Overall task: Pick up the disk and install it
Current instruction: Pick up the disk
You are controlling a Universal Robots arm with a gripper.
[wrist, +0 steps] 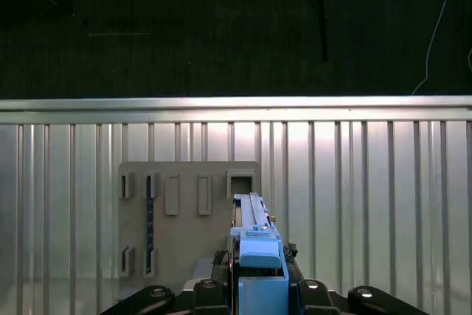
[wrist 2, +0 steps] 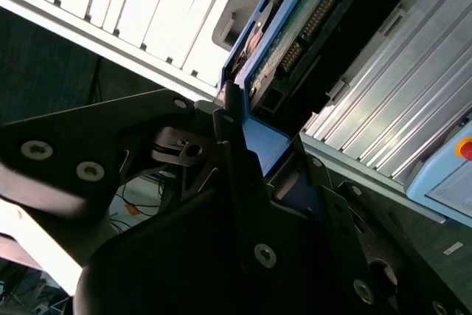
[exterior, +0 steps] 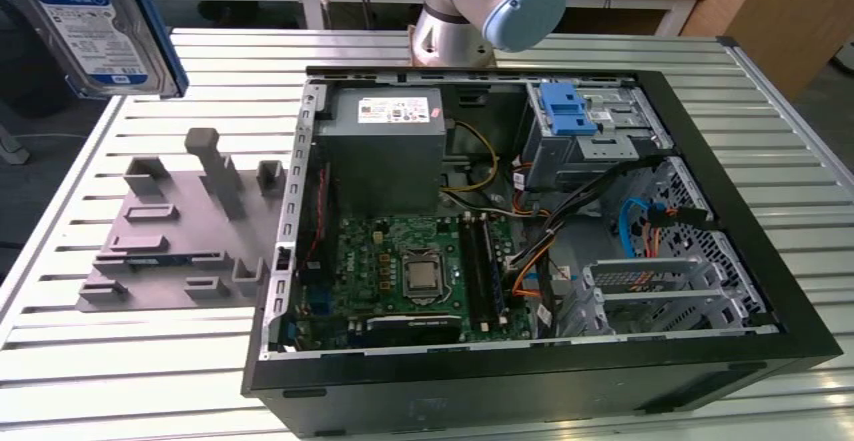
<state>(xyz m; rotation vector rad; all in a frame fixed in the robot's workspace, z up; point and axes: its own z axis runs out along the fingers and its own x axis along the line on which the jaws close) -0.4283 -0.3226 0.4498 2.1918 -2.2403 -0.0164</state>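
Observation:
The disk [exterior: 91, 31], silver with a blue-and-white label and a blue carrier frame, hangs high above the table at the exterior view's far left. In the second wrist view my gripper [wrist 2: 269, 149] is shut on the disk [wrist 2: 295, 31], with the black fingers [wrist 2: 230, 134] clamped on the blue frame's end. In the first wrist view the disk [wrist: 254, 230] stands edge-on between the gripper [wrist: 259, 289] fingers, above the grey fixture plate [wrist: 184, 241].
An open black computer case [exterior: 747, 261] lies on the slatted metal table [exterior: 160, 381], with a drive cage and blue latch [exterior: 574, 111] at its far right corner. A grey fixture plate [exterior: 147, 251] with upright holders lies left of the case. The arm's base [exterior: 461, 21] stands behind the case.

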